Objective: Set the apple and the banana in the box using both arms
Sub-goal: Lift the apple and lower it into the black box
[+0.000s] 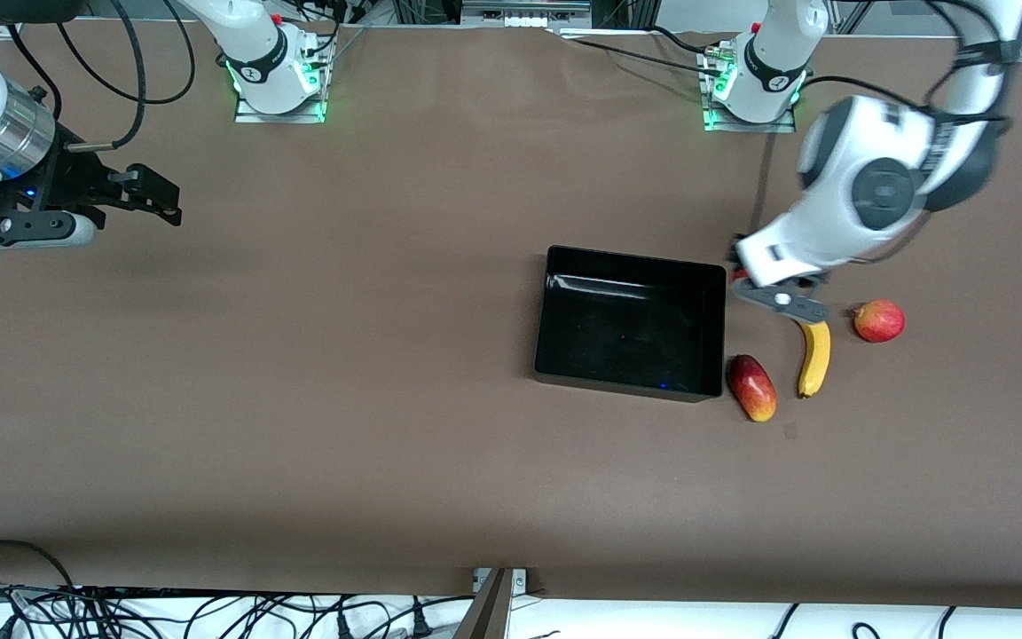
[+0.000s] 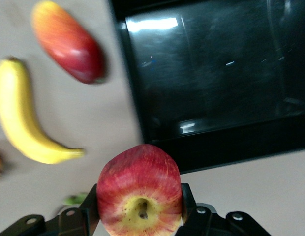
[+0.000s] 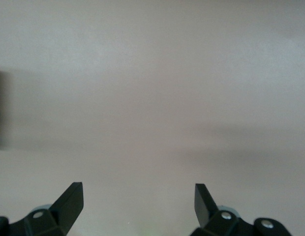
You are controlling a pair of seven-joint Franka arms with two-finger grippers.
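Left gripper point(image 1: 777, 300): clamped on the apple point(image 2: 139, 194), over the table just beside the box point(image 1: 635, 269), mid-frame. Risk: the apple could slip out, or clip the box wall if carried low. Banana point(image 1: 814, 358): on the table beside the box. Right gripper point(image 1: 152, 191): spread, waiting. Plain brown table point(image 1: 298, 399); cables point(image 1: 209, 612) along the lower edge.

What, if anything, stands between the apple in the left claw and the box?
Nothing visible: the left claw holds the apple beside the box, whose floor is bare. The right claw waits, open, at its table end.
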